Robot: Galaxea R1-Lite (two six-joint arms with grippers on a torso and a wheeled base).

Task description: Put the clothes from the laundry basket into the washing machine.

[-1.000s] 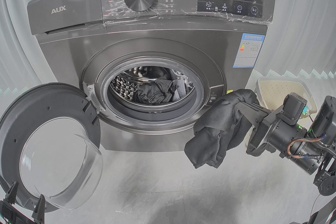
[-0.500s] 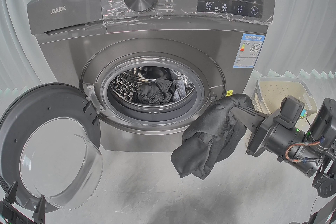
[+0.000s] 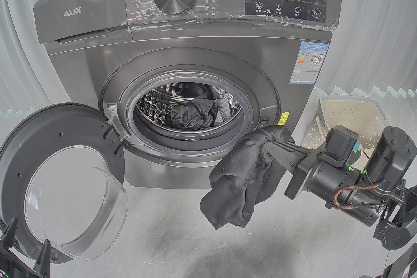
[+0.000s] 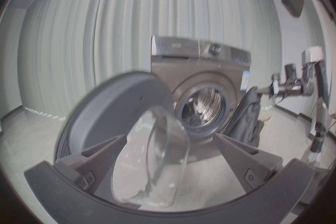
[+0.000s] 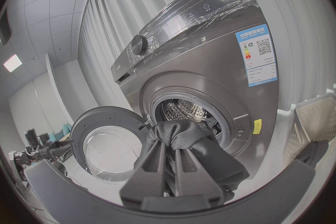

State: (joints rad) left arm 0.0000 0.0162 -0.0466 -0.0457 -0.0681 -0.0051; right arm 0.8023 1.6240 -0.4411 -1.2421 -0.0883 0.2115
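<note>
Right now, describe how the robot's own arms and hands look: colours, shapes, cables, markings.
Right arm: matte black, with a thick cylindrical wrist, a boxy module on top, a looped orange-brown braided cable and small green lights. Right hand: two flat, tapering dark grey fingers. Left hand: two dark grey wedge-shaped fingers, ribbed on their inner faces, a screw near each base, on a curved dark bracket.

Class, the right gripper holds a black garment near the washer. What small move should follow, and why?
Probably lift the black garment left and up toward the drum: the right gripper grips it, hanging low beside the rim; the door is open.
</note>
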